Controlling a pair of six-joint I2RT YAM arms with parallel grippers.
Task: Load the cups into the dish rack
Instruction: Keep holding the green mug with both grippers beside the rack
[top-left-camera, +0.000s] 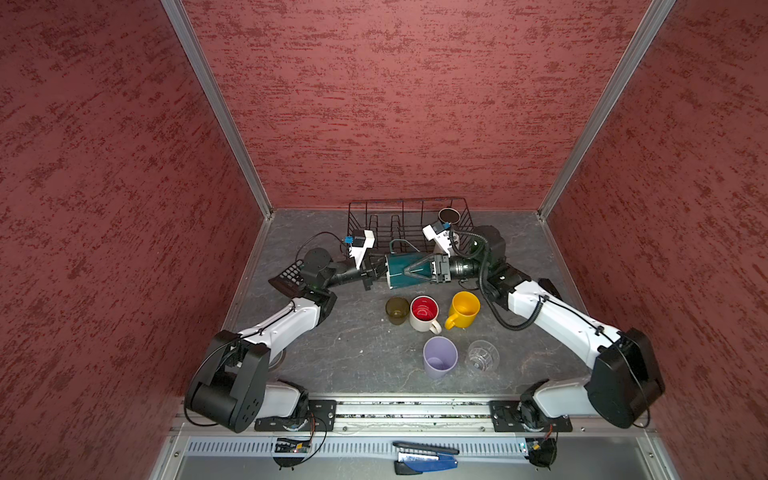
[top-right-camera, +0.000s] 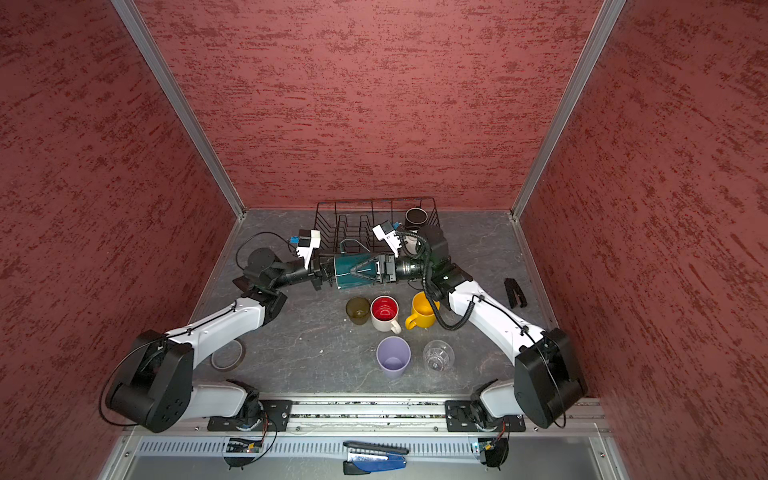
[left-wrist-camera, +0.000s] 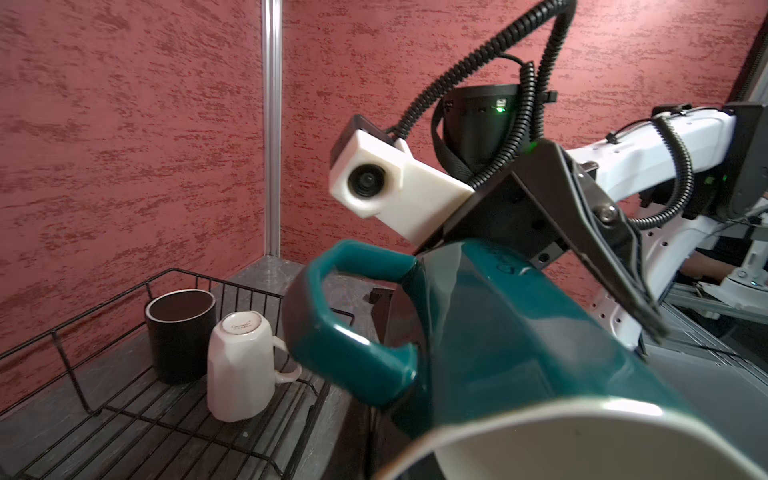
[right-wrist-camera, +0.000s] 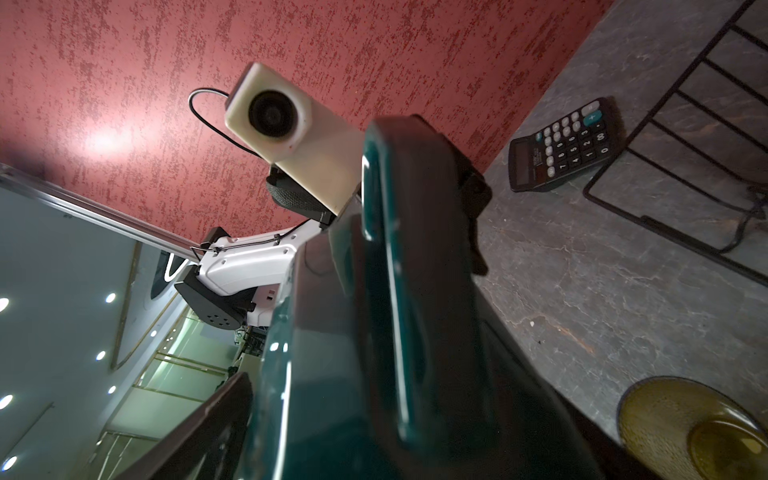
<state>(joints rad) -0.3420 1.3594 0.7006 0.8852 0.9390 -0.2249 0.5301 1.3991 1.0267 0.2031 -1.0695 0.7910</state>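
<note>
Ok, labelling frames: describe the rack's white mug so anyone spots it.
Find the black wire dish rack by the back wall. Two mugs stand in its right end; the white mug is the faceted, upside-down one beside the upright black mug.

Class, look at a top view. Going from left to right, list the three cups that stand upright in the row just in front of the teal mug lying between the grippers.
olive-brown tumbler → red-lined white mug → yellow mug

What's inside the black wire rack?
A black mug and an upside-down white mug sit in the dish rack. The teal mug hides the rest.
</note>
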